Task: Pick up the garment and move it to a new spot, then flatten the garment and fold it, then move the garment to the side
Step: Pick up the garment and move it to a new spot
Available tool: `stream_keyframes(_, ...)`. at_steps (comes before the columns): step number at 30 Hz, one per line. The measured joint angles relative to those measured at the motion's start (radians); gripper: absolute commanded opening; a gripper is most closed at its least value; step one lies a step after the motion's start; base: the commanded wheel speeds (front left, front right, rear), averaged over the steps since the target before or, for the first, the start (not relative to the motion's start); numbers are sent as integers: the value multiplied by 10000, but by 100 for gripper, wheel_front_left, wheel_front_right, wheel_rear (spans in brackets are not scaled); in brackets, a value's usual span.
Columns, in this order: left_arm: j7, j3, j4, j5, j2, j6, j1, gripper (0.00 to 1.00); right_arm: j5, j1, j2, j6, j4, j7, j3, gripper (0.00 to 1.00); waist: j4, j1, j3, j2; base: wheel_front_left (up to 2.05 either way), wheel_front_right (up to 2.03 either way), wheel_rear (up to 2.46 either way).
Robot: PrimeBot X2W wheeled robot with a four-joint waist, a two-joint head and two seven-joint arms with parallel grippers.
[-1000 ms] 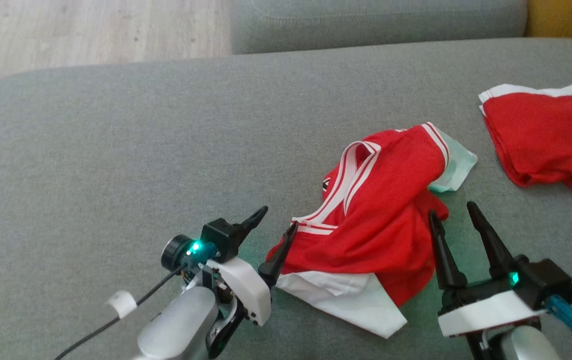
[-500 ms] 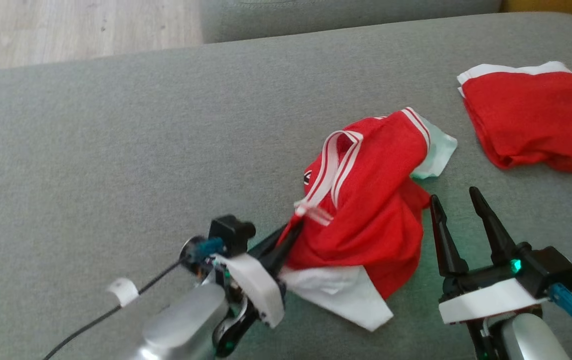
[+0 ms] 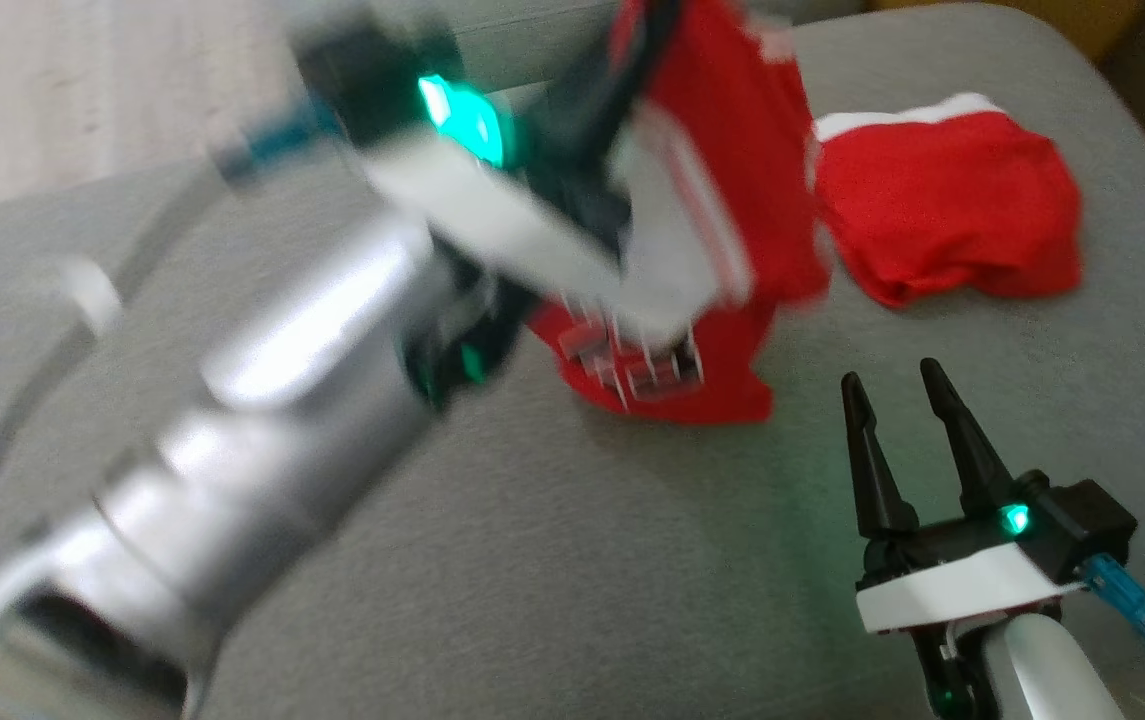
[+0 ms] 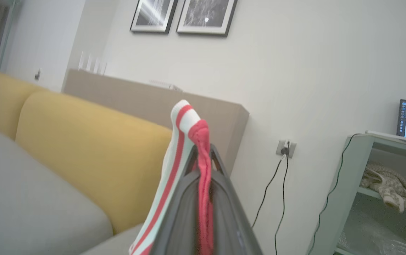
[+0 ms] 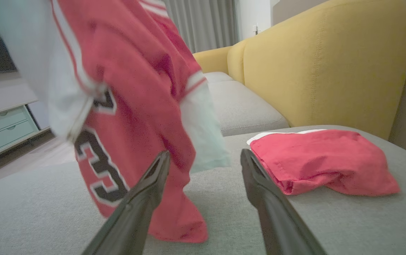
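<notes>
**Gripping a limp jersey by its striped trim**

Head view: the left gripper (image 3: 644, 35) is seen held high and blurred, its two dark fingers pressed together on the upper edge of a soft red-and-white sleeveless knit jersey (image 3: 732, 150). The jersey is hung from that hold, and its lower end is rested on the broad grey fabric cushion (image 3: 532, 560). The right gripper (image 3: 887, 378) is held low over the cushion, near the jersey's lower end but apart from it. Its fingers are spread wide with nothing between them. A second red garment with a white edge (image 3: 942, 225) is laid in a heap nearby, to the right.

Left wrist view: a bunched red fold and a white band with a red stripe are seen pinched between the closed fingertips, with the band poking out past them. A yellow padded backrest (image 4: 82, 141) is seen behind.

Right wrist view: the jersey is seen draped in front of the open fingers. A black-and-white number is shown on it, and its bottom is crumpled on the cushion.

The cloth is judged light, limp and rather slick. Swinging and twisting are to be expected, and a thin pinch could be slipped out of. The thicker striped trim at a shoulder or armhole is judged the surest place to be taken. A second hold on the opposite shoulder would be wanted for flattening.
</notes>
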Motion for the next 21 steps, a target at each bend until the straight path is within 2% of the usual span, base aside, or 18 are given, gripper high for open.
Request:
stream_keyframes(3, -178, 667, 671, 35, -186, 13, -1314, 0, 44, 20, 42, 2, 4, 0, -19, 100, -424, 0, -7, 0, 0, 0, 0)
stream_keyframes(7, -464, 1471, 1799, 44, -623, 272, -2736, 0, 48, 58, 90, 2, 6, 0, -59, 100, -853, 0, -59, 0, 0, 0, 0)
stream_keyframes(12, -673, 2180, 2941, 94, -984, 313, -3738, 0, 46, 115, 128, 2, -2, 0, -328, 100, -868, -1, -224, 0, 0, 0, 0)
stream_keyframes(18, -729, 2142, 3927, -84, -988, 529, -2837, 0, 13, 296, 148, 2, -54, 0, -428, 100, -421, -1, -302, 0, 0, 0, 0)
stream_keyframes(21, -642, 2092, 4533, -428, -819, 788, -1104, 0, 13, 302, 182, 2, -96, 0, -387, 100, -103, 0, -315, 0, 0, 0, 0)
